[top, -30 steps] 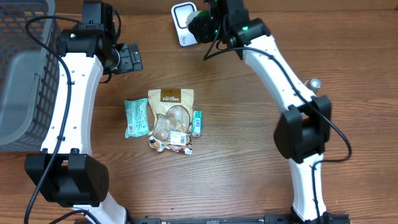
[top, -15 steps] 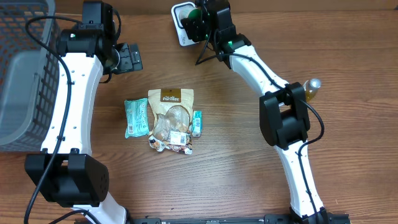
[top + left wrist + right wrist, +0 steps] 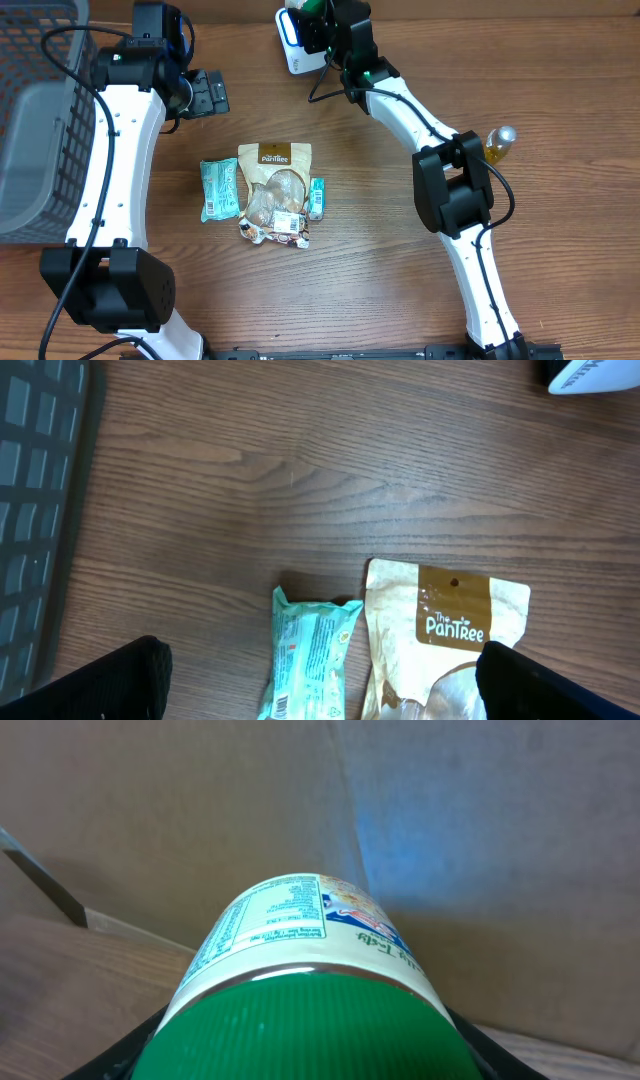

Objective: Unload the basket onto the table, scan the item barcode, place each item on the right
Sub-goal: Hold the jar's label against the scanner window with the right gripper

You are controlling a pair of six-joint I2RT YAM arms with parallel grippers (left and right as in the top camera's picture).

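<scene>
My right gripper [image 3: 328, 28] is at the table's far edge, shut on a jar [image 3: 300, 935] with a white printed label and a ribbed green lid [image 3: 300, 1030]. The jar sits right beside the white barcode scanner [image 3: 293, 48], which shows a blue glow. In the right wrist view the jar fills the space between the fingers [image 3: 135, 1055], and a blue light patch falls on the brown wall behind it. No barcode shows on the visible label. My left gripper [image 3: 206, 93] hangs open over the table, nothing between its fingers [image 3: 100, 685].
A teal packet [image 3: 219, 188], a PanTree pouch [image 3: 274, 190] and a small teal item [image 3: 317, 197] lie mid-table. A grey wire basket [image 3: 40, 120] stands at the left edge. A small bottle of yellow liquid [image 3: 497, 142] stands at the right.
The right arm has swung the jar left and back to the scanner, and its elbow has folded in. The scanner now glows blue. The left arm has not moved.
</scene>
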